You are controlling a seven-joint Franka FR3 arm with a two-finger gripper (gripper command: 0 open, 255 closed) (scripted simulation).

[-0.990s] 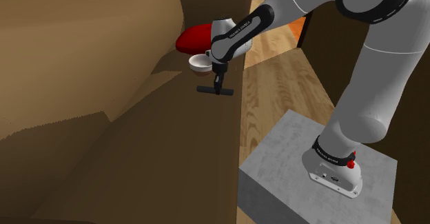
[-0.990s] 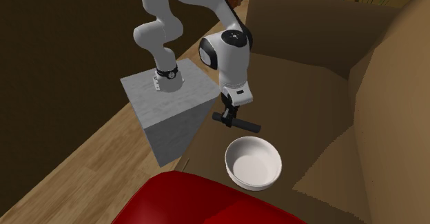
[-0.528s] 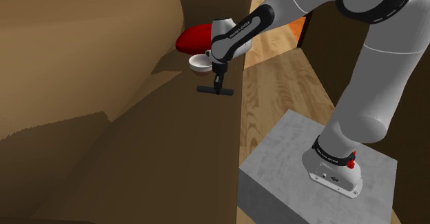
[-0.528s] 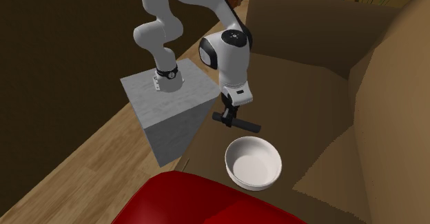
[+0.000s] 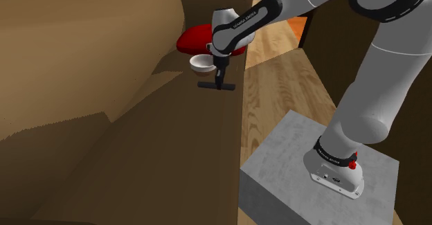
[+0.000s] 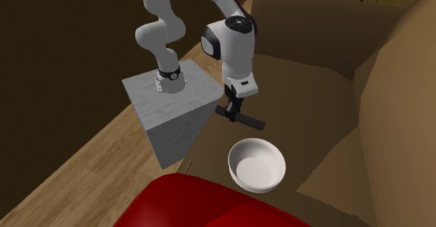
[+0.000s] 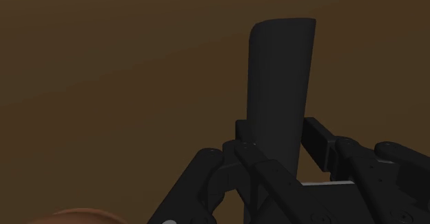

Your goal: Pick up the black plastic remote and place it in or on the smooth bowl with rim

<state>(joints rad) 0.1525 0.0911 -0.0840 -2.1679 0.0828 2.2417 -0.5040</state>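
So the pick part looked done to me. The gripper was clamped across the middle of the black remote, which hung crosswise under the fingers, seemingly clear of the brown sofa seat. The white bowl sat on that seat near the remote, right up against a red cushion.

I'd call this the carry step. Next move, I reckon, needs the hand to travel over the bowl's opening, come down a bit and let go. The remote looked about as long as the bowl is wide, so it may well end up resting across the rim.

Hard to judge how high the remote was off the seat. Looking along the gripper, the remote covered the finger pads, and a brownish curve at the edge was cut off; no idea what it was.
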